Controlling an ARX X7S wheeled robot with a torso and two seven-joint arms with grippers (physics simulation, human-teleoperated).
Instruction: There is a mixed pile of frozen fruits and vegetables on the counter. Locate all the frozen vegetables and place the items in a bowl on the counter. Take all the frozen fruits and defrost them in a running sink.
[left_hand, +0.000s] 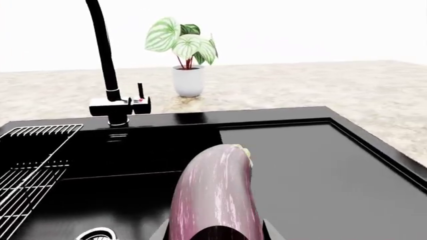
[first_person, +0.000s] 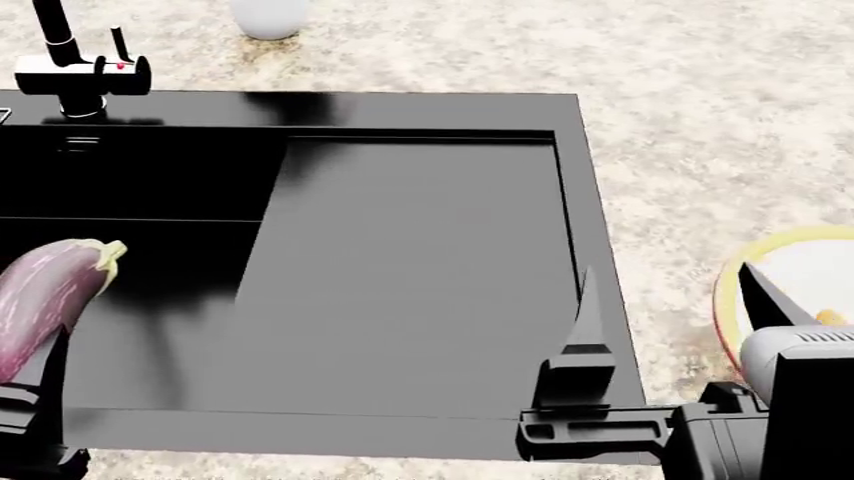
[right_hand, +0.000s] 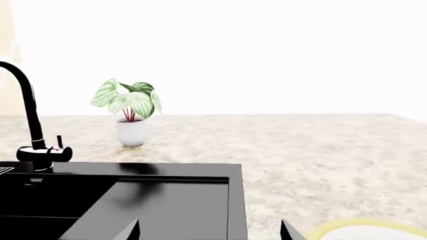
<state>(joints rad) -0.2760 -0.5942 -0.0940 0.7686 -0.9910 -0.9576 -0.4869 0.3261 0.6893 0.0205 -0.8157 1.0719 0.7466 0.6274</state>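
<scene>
Left tool (first_person: 20, 395): I have it clamped on the long pinkish-purple eggplant with pale streaks and a yellow-green stem cap (left_hand: 215, 195). In the left wrist view the eggplant fills the space between the two fingers, stem end pointing away from the camera. In the head view the eggplant (first_person: 47, 295) hangs over the large matte black rectangular sink (first_person: 400, 300), above its deeper basin and beside the flat drainboard. I cannot tell how high it is above the basin.

Right tool (first_person: 661, 320): I read it as spread wide with nothing between the fingers. One fingertip sits over the sink's right edge, the other over the wide shallow white bowl with a yellow rim (first_person: 727, 290). The bowl stands on the beige and brown speckled granite-look counter (first_person: 721, 130), just right of the sink.

Behind the basin: tall black faucet with a red dot (left_hand: 110, 95). Wire rack (left_hand: 30, 170) lies at the basin's far side from the drainboard. White pot with a striped green-leaved plant (left_hand: 188, 80) stands on the counter behind the sink.
</scene>
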